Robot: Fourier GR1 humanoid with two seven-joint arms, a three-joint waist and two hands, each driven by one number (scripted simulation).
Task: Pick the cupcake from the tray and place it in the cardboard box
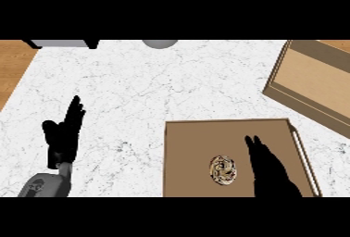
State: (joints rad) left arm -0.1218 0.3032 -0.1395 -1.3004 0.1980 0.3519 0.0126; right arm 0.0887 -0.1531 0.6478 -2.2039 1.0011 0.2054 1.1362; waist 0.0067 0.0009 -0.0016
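Head view. White marbled counter (150,83); wood floor (14,69) shows past its left edge. A grey round object (160,43) sits at the far edge.

The brown tray (188,139) is at lower centre-right, its near side cut off by the view. The cupcake (223,169) lies on the tray, near the middle.

The cardboard box (308,78) is at upper right, apart from the tray and running out of view.

Right hand (272,171) is over the tray just right of the cupcake, fingers straight and close together, holding nothing.

Left hand (63,136) rests at left, fingers straight, thumb out. Bare counter lies between tray and far edge.
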